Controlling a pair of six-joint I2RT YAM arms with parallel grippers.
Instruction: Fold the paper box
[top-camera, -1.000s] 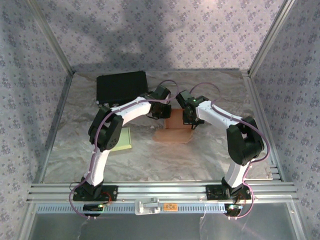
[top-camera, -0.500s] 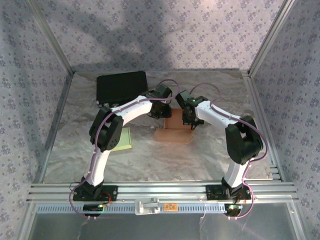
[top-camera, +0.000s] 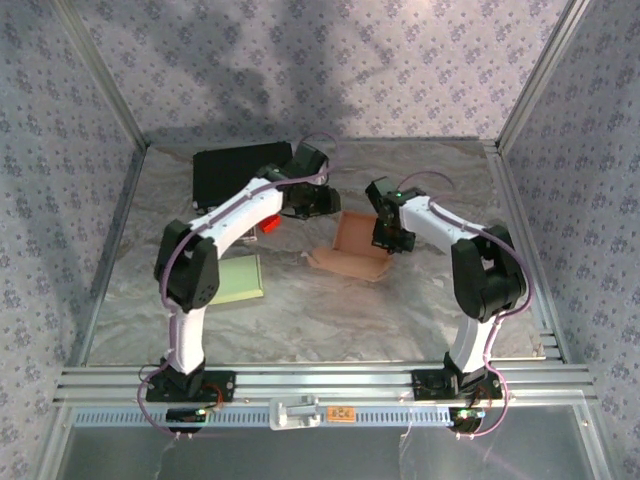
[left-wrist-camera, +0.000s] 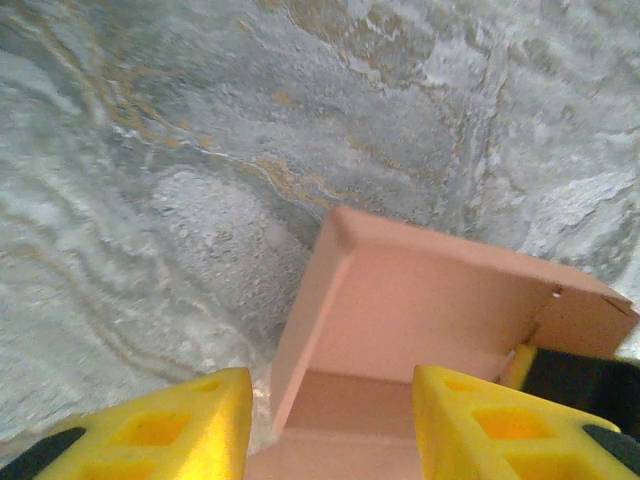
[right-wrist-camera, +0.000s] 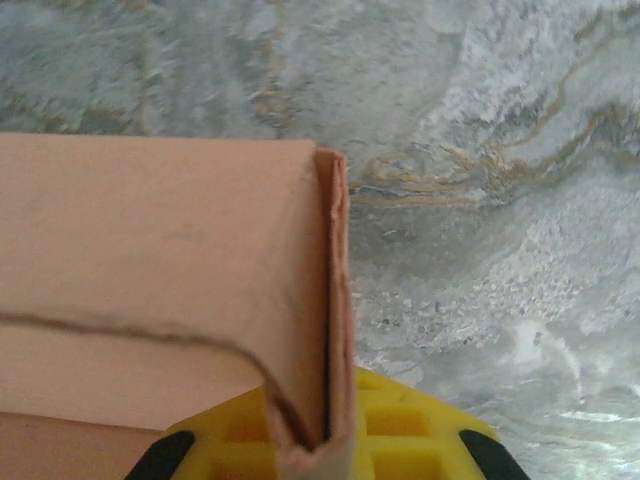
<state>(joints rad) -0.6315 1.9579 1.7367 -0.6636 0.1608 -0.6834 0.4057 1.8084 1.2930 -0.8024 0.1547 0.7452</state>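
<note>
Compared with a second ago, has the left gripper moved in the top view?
Yes. The left gripper has drawn back from the paper box, going up in the top view.

I note bright, even overhead light; broad soft shadow on back wall (top-camera: 300, 60), dull sheen on table (top-camera: 300, 310); paper box (right-wrist-camera: 150, 230) edge blurred in right wrist view

Floral lilac walls (top-camera: 350, 60), aluminium posts (top-camera: 100, 75), marbled silver-grey table surface (top-camera: 300, 310).
</note>
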